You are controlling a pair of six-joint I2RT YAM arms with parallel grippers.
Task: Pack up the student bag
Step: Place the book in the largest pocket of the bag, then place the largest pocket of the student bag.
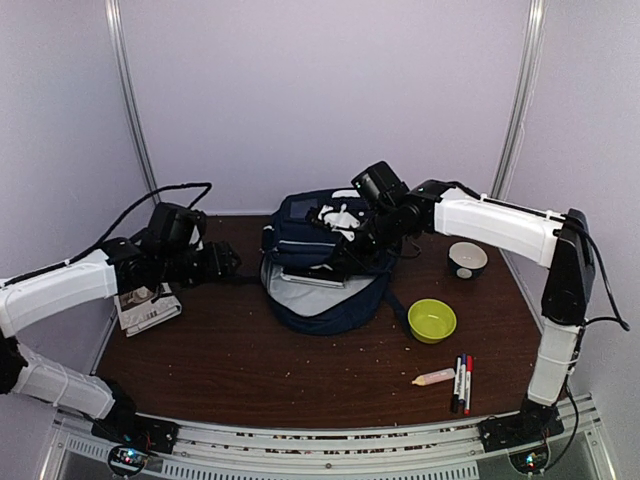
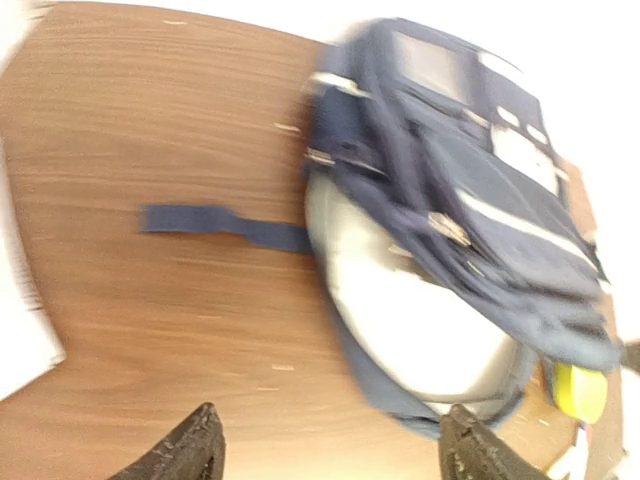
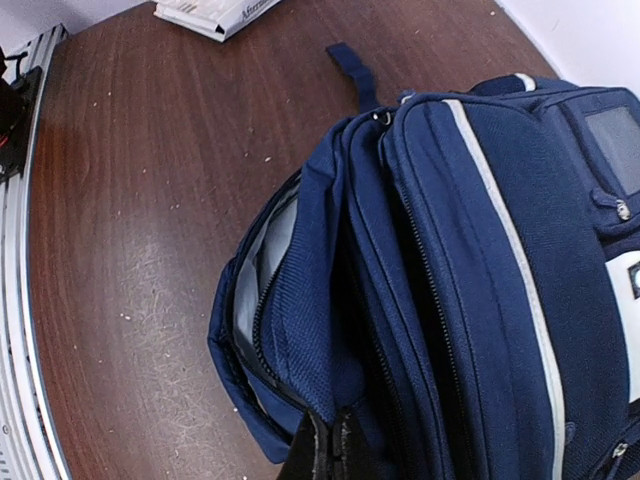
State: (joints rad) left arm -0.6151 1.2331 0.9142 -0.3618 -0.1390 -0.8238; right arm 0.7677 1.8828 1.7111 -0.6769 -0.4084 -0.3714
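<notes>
Print on the booklet is unreadable.

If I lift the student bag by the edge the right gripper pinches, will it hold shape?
Probably floppy: the student bag sags open, grey lining spread on the table. The right gripper, shut on its edge, would likely raise only that panel. The loose strap may trail.

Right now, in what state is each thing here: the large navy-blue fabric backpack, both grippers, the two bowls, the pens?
Navy-blue fabric backpack: unzipped, front part lifted, grey lining showing.
Right gripper: shut on the backpack's opened edge.
Left gripper: open, holding nothing.
Round lime-green bowl: upright, empty.
White bowl with dark inside: upright.
Marker pens: lying flat.
White printed booklet: closed, flat.
</notes>
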